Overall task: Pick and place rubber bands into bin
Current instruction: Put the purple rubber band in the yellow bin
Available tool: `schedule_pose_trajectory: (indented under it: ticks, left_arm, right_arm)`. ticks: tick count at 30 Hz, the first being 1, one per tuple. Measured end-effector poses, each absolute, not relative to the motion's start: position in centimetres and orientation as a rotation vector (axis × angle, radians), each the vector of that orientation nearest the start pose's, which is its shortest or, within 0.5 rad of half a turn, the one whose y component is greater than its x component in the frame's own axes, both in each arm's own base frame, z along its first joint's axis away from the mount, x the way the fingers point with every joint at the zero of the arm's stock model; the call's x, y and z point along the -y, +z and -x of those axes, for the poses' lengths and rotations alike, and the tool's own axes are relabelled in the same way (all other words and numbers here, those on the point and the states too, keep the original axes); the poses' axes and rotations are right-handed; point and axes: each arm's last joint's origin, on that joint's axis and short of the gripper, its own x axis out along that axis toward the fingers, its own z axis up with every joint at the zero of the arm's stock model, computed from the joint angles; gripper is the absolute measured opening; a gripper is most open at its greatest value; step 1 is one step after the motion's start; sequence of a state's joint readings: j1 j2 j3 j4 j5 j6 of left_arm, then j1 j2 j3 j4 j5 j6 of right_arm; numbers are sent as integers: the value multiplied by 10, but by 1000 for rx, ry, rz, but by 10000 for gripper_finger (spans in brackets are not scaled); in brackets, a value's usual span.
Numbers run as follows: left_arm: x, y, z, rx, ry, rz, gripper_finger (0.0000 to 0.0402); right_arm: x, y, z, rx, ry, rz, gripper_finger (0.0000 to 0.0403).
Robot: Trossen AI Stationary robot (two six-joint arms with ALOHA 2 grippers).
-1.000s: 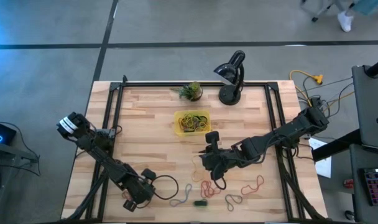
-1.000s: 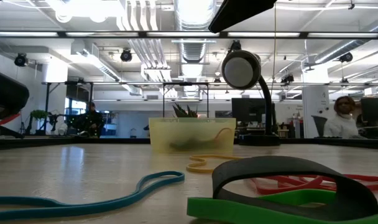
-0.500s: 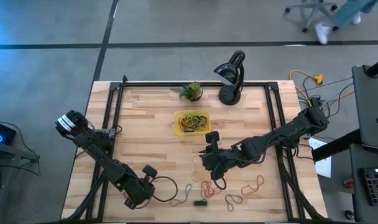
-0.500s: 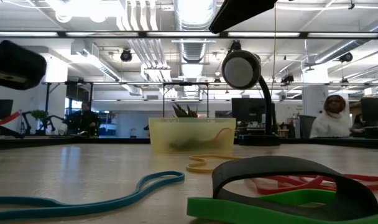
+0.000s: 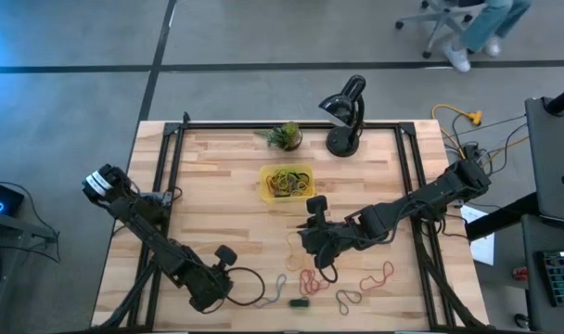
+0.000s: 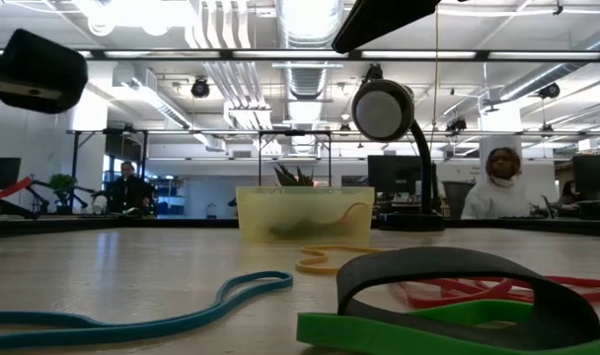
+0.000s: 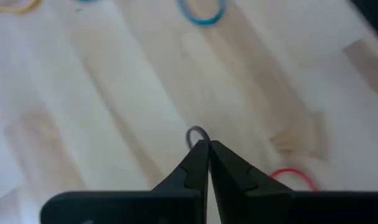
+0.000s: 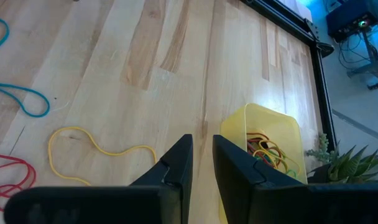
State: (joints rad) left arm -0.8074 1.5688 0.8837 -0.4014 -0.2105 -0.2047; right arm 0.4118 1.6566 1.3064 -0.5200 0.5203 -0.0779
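Observation:
The yellow bin point(image 5: 288, 182) stands at mid-table with several rubber bands in it point(image 8: 267, 151). Loose rubber bands lie near the front edge: yellow point(image 5: 294, 249), red point(image 5: 310, 278), teal point(image 5: 273, 289), green point(image 6: 428, 330) and dark grey point(image 6: 458, 276). My left gripper point(image 7: 207, 147) hovers at the front left point(image 5: 211, 293), shut on a small grey rubber band point(image 7: 197, 132). My right gripper point(image 8: 202, 155) hangs over the yellow band point(image 8: 96, 149), between the bin and the loose bands point(image 5: 312, 243). Its fingers stand slightly apart with nothing between them. My left gripper pinches the small grey band between its two fingertips. Only a short arc of the loop point(image 7: 197, 131) sticks out beyond the tips; the rest is hidden between the fingers. The fingers slant down at the table from its near left.
A black desk lamp point(image 5: 345, 111) and a small potted plant point(image 5: 285, 136) stand at the far edge behind the bin. A black cable loop point(image 5: 251, 283) lies beside my left gripper. A blue band point(image 7: 202, 9) and a red band point(image 7: 293, 177) lie on the wood ahead of it. People sit in the room beyond.
My left gripper has risen a little and rolled about its own line, shifting slightly toward the table's right; in the low view its dark body climbs at the upper left. My right arm has kept still.

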Motion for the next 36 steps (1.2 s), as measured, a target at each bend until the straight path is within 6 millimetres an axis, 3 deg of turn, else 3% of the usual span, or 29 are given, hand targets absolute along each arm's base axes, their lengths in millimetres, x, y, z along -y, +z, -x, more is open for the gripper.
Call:
schedule_pose_trajectory:
  ticks: [31,36]
  left_arm:
    - [200,155,-203,-1048,-494,-201,1]
    - [202,156,-203,-1040,-521,-181,35]
  right_arm:
    - [-128,268,-329,-782,-72,465,57]
    - [-128,268,-329,-782,-72,464,57]
